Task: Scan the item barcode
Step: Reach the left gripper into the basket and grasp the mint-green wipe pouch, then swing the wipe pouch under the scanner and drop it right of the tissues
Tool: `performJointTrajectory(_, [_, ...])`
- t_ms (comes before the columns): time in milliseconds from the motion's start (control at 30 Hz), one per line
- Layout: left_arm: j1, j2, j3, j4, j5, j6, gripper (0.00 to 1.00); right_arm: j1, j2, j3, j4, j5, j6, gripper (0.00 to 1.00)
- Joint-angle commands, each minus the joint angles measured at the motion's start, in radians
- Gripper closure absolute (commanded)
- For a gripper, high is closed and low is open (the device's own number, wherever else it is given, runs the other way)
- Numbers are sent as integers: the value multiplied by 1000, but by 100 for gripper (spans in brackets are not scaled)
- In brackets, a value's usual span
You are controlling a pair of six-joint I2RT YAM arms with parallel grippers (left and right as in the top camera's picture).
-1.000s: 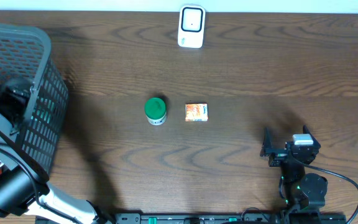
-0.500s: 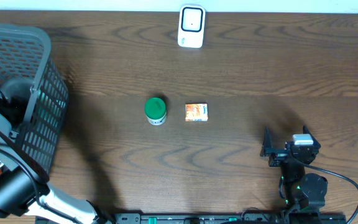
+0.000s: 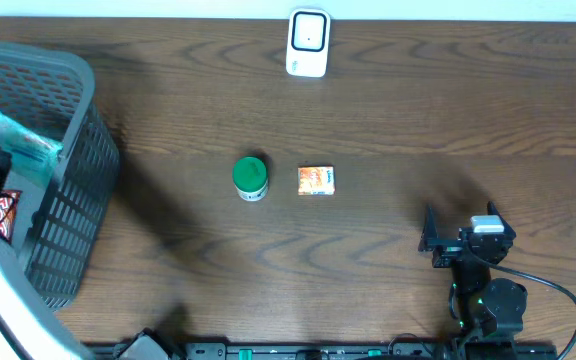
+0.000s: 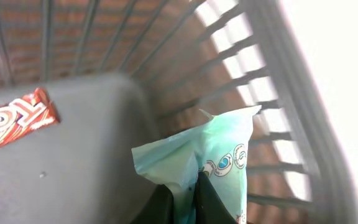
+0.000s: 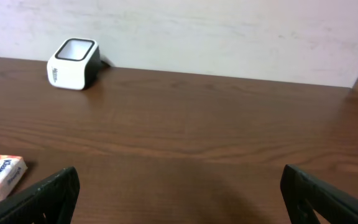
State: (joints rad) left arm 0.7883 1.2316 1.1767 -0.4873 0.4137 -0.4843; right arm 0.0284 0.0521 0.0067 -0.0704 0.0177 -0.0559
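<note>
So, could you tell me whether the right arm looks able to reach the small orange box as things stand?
Probably yes: the right gripper is open and empty, bare table lies between it and the orange box, and the green-lidded jar sits on the box's far side.

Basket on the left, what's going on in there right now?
The left gripper is shut on a pale green packet, holding it up inside the grey basket; a red wrapped bar lies on the basket floor. The right gripper sits open, holding nothing. The white scanner stands at the table far edge.
</note>
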Motion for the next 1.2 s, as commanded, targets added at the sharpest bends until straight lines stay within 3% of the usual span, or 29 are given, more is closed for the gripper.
performJointTrajectory(0, [-9,-58,5,-9,34,-40,93,-14,-1,-1,-4,-1,-2,1])
performJointTrajectory(200, [-71,-178,5,15,170,-44,93,-14,-1,-1,-4,-1,-2,1])
performJointTrajectory(667, [-445,-321,5,135,74,-30,93,-14,-1,-1,-4,-1,-2,1])
performJointTrajectory(933, [-764,-196,5,134,72,-29,93,-14,-1,-1,-4,-1,-2,1])
performJointTrajectory(1167, [-1065,80,5,242,71,-29,93,-14,-1,-1,-4,-1,-2,1])
